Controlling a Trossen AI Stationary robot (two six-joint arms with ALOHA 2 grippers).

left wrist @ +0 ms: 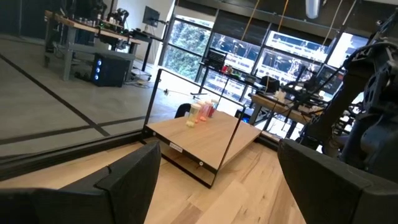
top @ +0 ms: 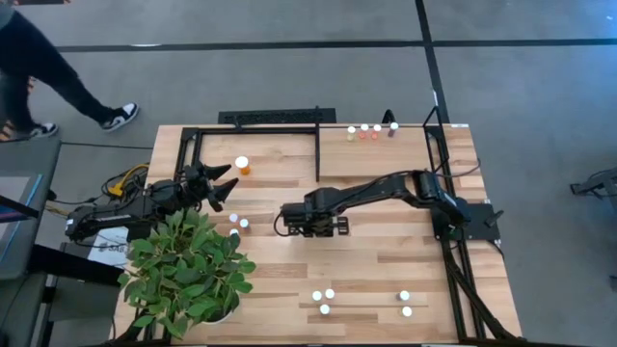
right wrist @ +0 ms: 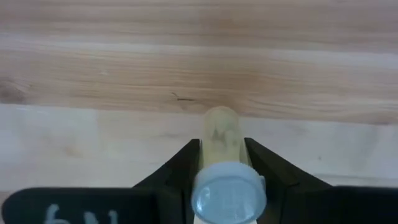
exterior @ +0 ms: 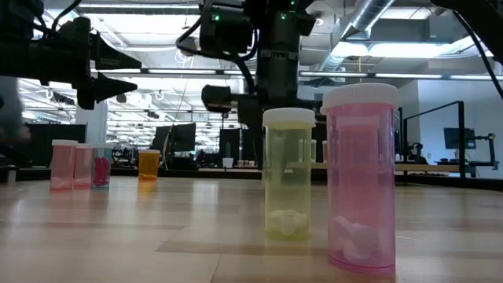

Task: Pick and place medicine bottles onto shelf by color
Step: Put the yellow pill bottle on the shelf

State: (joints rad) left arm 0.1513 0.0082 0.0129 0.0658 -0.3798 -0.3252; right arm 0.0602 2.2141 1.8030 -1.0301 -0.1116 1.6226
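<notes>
The pale wooden shelf framed in black bars is seen at the table's far side, well apart from the right gripper. A pale yellow-green, white-capped medicine bottle stands upright at mid-table, pinched between the fingers of that gripper. The left gripper waits spread near the potted plant.
</notes>
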